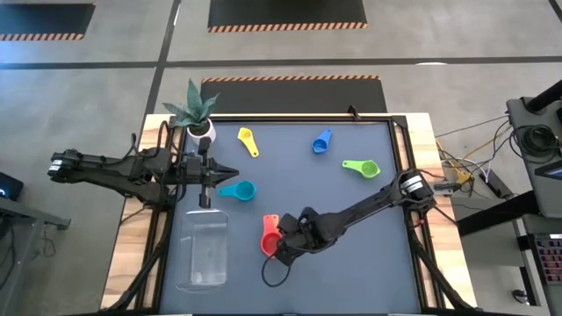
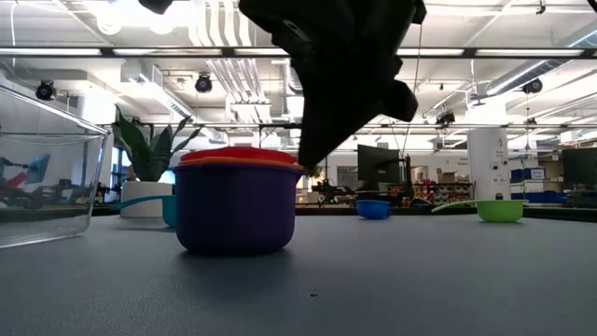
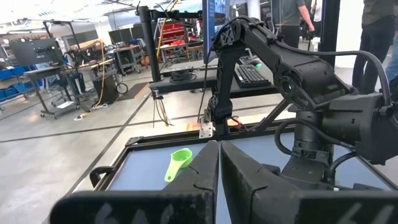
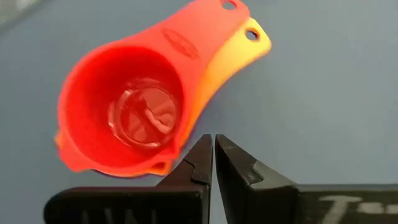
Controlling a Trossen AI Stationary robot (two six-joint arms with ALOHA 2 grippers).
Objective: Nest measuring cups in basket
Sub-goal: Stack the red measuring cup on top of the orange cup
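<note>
Workshop floor and equipment racks surround a dark tabletop (image 1: pixel 351 228) mounted in a wooden frame.

Largest item: the clear basket (image 1: pixel 203 253) at the near-left part of the tabletop. It appears to hold no cups, so the nesting is being assembled outside it, probably for transfer as one unit.

Left arm: parked over the left edge, beside a potted plant (image 1: pixel 195 112). Its left pincer (image 1: pixel 230 173) is clenched on nothing, near the teal cup (image 1: pixel 239 190).

Right arm: reaching from the right edge toward the centre. The right pincer (image 4: pixel 213 157) is clenched. In the wrist view its tips meet just beside the stack's rim, with no cup wall visibly between them, so no grasp is confirmed.

Nested stack: in the low view the purple cup (image 2: pixel 235 205) stands on the tabletop, with the orange cup (image 4: pixel 239 46) inside it and the red cup (image 4: pixel 121 112) on top, the upper two handles nearly aligned.

Loose cups, well apart toward the far side: green cup (image 1: pixel 363 167), blue cup (image 1: pixel 321 142), yellow cup (image 1: pixel 248 140).
</note>
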